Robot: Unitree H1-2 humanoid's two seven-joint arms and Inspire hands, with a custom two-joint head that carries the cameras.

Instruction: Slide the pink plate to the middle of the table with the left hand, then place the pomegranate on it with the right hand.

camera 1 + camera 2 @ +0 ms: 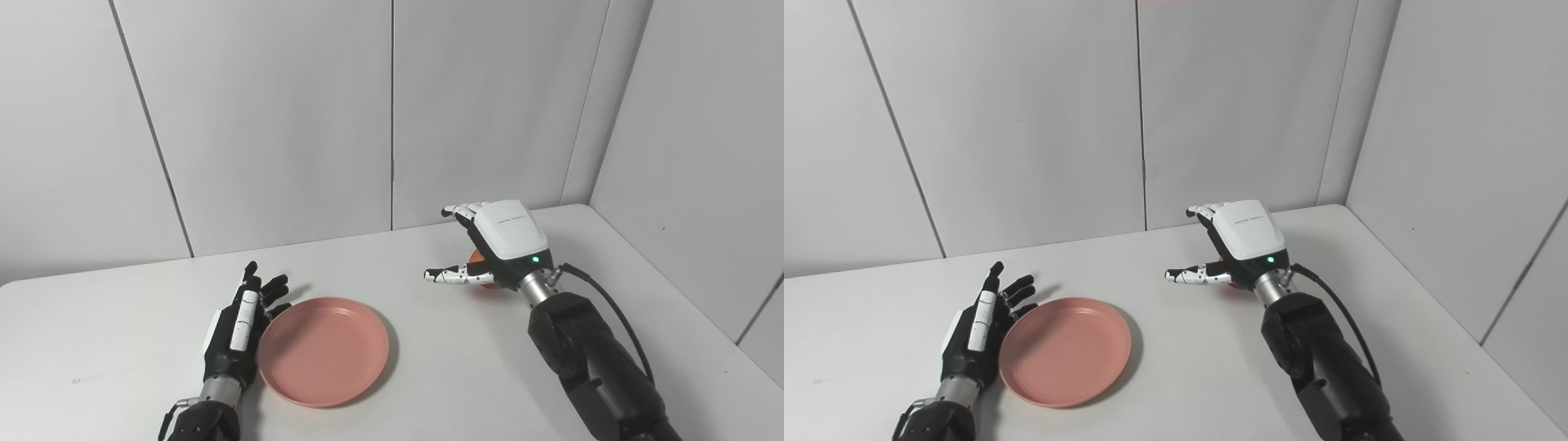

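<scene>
The pink plate (323, 350) lies flat on the white table (122, 343), left of centre. My left hand (240, 327) rests open against the plate's left rim, fingers stretched out and pointing away from me. Further right, my right hand (497, 242) hovers open with the thumb spread to the left. Under its palm only a small orange-red patch of the pomegranate (478, 257) shows; the rest of the fruit is hidden by the hand. Whether the palm touches the fruit cannot be told.
Grey wall panels (392, 110) close off the table at the back and on the right. The table's right edge (674, 294) runs diagonally close to my right arm.
</scene>
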